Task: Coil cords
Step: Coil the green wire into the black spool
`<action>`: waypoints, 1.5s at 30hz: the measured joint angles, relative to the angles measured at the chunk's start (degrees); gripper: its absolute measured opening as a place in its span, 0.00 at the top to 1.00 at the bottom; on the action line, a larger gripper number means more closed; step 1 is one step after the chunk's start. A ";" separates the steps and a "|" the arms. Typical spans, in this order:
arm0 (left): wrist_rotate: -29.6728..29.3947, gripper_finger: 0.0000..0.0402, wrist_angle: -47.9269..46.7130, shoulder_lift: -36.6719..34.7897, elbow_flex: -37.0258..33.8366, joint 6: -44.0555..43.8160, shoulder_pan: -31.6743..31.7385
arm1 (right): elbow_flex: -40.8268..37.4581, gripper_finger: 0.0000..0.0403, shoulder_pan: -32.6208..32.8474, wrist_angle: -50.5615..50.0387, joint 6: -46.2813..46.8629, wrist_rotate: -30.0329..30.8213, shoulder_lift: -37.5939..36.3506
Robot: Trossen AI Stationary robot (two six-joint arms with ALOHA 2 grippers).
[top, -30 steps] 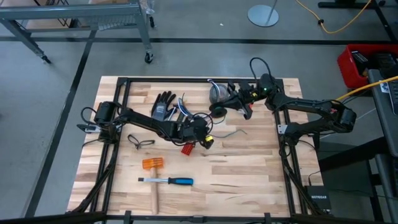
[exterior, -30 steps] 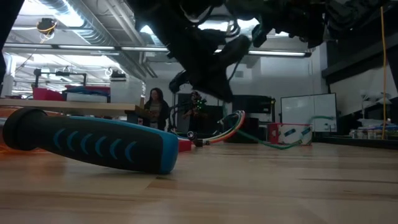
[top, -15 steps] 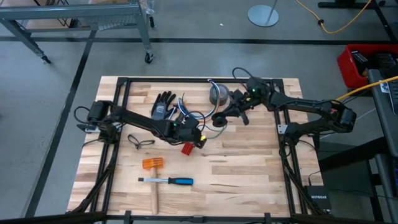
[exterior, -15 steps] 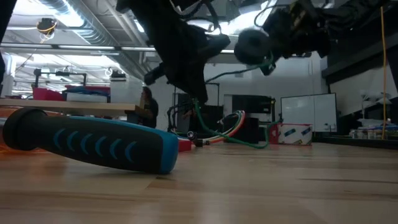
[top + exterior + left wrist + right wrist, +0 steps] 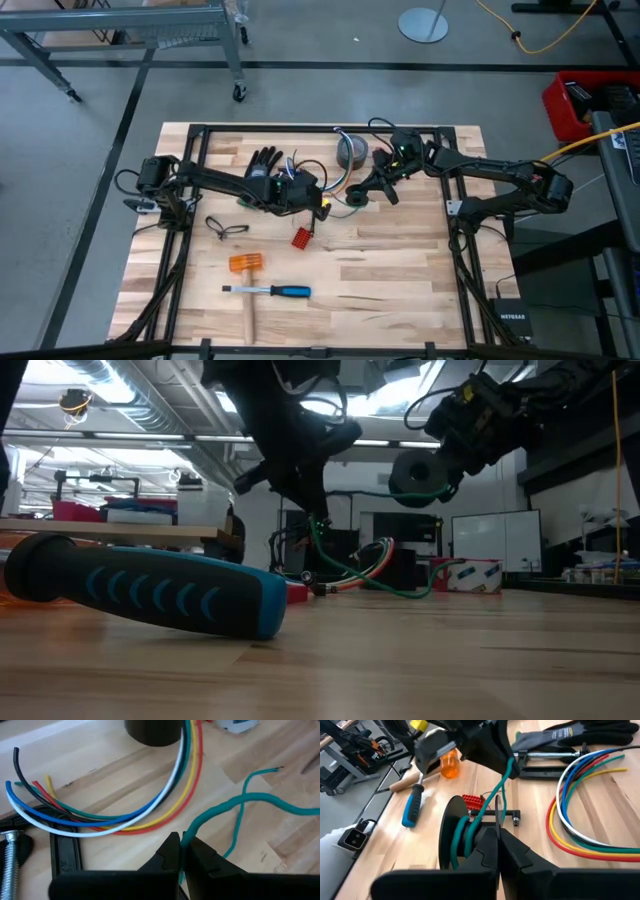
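Note:
A bundle of blue, white, yellow, red, green and black wires (image 5: pixel 150 815) lies curved on the table by the black glove (image 5: pixel 262 168); it also shows in the right wrist view (image 5: pixel 570 815). A separate green wire (image 5: pixel 492 802) runs from a black spool (image 5: pixel 454 832) to my left gripper (image 5: pixel 318 205), which is shut on it above the table. My right gripper (image 5: pixel 368 188) is shut on the spool, held in the air to the right of the left gripper. A thin black cord (image 5: pixel 225 228) lies looped at the left. My left gripper pinches the green wire (image 5: pixel 192 832) between its two fingertips, coming from above. One stretch runs to the spool; the rest hangs slack below the fingers (image 5: pixel 330 555), down to the table. My right gripper pinches one thin flange of the spool (image 5: pixel 497 820) between its two fingers, on edge. The spool is lifted clear of the table, with green wire wound on its core (image 5: pixel 462 840).
A grey tape roll (image 5: pixel 352 150) stands at the far middle. A small red piece (image 5: pixel 302 238), an orange-headed hammer (image 5: pixel 245 265) and a blue-handled tool (image 5: pixel 280 291) lie toward the near edge. Black frame rails run along the table's sides.
My left gripper has lifted the green wire off the table and gone toward the far edge and a little left. My right gripper has come down with the spool. The wire now runs between the two grippers.

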 joint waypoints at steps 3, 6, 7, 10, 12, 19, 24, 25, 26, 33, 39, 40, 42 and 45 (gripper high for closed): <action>0.47 1.00 0.98 0.00 0.00 1.02 1.45 | 0.00 1.00 -0.02 0.01 0.00 0.30 0.00; 3.49 1.00 3.66 0.00 -0.02 2.45 2.73 | 0.00 1.00 -0.02 0.00 -0.02 0.72 0.00; 4.73 1.00 5.44 0.00 -0.02 3.14 2.92 | 0.00 1.00 -0.02 0.04 -0.02 1.06 0.00; 6.63 1.00 10.38 0.02 -0.02 5.62 2.69 | -0.02 1.00 0.00 1.16 0.44 3.01 0.00; 6.92 1.00 11.36 0.04 0.00 5.71 2.24 | -0.02 1.00 0.00 2.86 0.50 3.65 0.00; 7.04 1.00 10.63 0.11 0.00 5.24 1.63 | -0.02 1.00 -0.01 8.59 2.51 3.30 0.00; 6.86 1.00 10.83 0.13 0.00 5.54 0.78 | -0.02 1.00 -0.02 9.24 3.54 7.51 0.02; 6.71 1.00 10.88 0.13 0.00 5.64 0.73 | -0.02 1.00 0.00 8.59 3.56 8.41 0.02; 6.51 1.00 10.88 0.13 0.00 5.66 0.73 | -0.02 1.00 -0.02 7.50 3.56 9.03 0.02; 6.12 1.00 10.42 0.13 0.00 5.81 1.30 | -0.02 1.00 -0.02 -0.42 1.77 14.82 0.02; 5.29 1.00 3.53 -0.81 -0.02 4.28 1.24 | -0.04 1.00 -0.03 -3.73 0.44 21.44 0.02; 4.89 1.00 2.67 -1.12 -0.02 3.65 1.30 | -0.04 1.00 -0.04 -3.77 0.43 23.20 0.02; 4.83 1.00 1.34 -2.01 -0.02 2.44 1.60 | -0.04 1.00 -0.02 -4.20 0.47 26.33 0.02; 6.66 1.00 0.35 -3.75 -0.02 2.10 2.26 | -0.04 1.00 -0.02 -5.45 0.57 31.61 0.02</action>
